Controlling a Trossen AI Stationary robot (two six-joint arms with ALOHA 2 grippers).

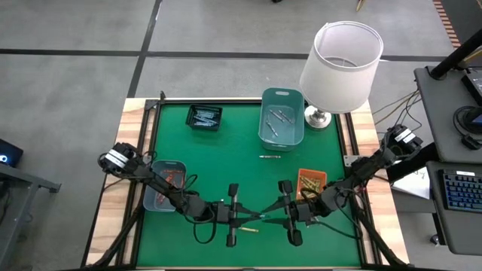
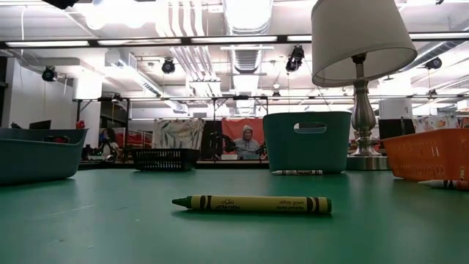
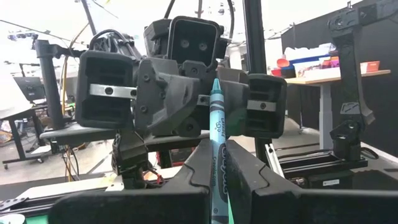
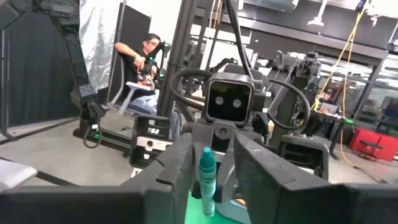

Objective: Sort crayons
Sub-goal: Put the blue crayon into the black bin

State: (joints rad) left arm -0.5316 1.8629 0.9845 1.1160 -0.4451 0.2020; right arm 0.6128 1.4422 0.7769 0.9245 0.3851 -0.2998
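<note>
A teal crayon (image 3: 217, 124) is held in the air over the near middle of the table, with my left gripper (image 3: 217, 155) shut on it. My right gripper (image 4: 211, 168) faces it from the table's right and is open. Its two fingers stand on either side of the crayon's pointed end (image 4: 207, 163), with a gap showing on each side. Below the two grippers a yellow-green crayon (image 2: 251, 204) lies flat on the green mat. A white crayon (image 1: 269, 156) lies in front of the teal bin (image 1: 282, 117). My left gripper pinches the teal crayon's back part (image 3: 219, 163) between its two fingers. The fingers come about level from the table's left and lie along the crayon. Its pointed end sticks out past the fingertips toward my right gripper, and it is clear of the table.
The teal bin holds several crayons at the far middle, with a black basket (image 1: 204, 117) to its left. A grey-blue tray (image 1: 164, 184) with red crayons is at the near left, and an orange tray (image 1: 311, 183) at the near right. A lamp (image 1: 340, 64) stands at the far right corner.
</note>
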